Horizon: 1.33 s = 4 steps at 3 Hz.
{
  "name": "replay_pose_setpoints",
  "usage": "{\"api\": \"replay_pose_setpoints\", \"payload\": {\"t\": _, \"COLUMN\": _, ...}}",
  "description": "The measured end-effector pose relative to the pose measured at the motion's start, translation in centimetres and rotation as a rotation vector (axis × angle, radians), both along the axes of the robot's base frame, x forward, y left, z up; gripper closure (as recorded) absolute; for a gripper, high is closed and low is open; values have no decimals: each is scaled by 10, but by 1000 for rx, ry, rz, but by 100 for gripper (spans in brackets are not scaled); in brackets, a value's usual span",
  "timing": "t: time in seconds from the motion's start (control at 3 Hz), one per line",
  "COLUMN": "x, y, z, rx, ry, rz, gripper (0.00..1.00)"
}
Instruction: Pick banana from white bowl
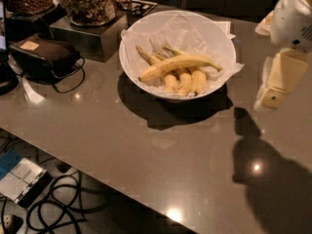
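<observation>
The white bowl (pixel 146 38), lined with crinkled white paper, stands on the grey table at the upper middle. The long yellow banana (pixel 178 64) lies across the top of a joined bunch of shorter bananas (pixel 186 82) inside it, stem end to the right. My gripper (pixel 268 100), pale beige below a white wrist, hangs at the right edge of the view, above the table and to the right of the bowl. It is apart from the bowl and holds nothing that I can see.
Glass jars of snacks (pixel 90 1) stand on a dark box at the back left. A dark brown pouch with a cord (pixel 46 55) lies left of the bowl. The table's front edge runs diagonally, with cables (pixel 58 204) on the floor below it.
</observation>
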<state>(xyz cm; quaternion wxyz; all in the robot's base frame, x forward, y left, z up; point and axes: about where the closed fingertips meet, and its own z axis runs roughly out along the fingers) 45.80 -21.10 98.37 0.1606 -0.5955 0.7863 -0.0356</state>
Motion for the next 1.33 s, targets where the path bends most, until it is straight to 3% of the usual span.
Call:
{"api": "replay_pose_setpoints", "payload": {"t": 0.33, "x": 31, "y": 10, "z": 3, "rx": -5, "ry": 26, "rz": 0, "gripper": 0}}
{"api": "replay_pose_setpoints", "payload": {"t": 0.67, "x": 63, "y": 29, "z": 1, "rx": -18, "ry": 41, "rz": 46, "gripper": 0}}
{"api": "replay_pose_setpoints", "payload": {"t": 1.33, "x": 83, "y": 49, "z": 0, "rx": -9, "ry": -9, "rz": 58, "gripper": 0}}
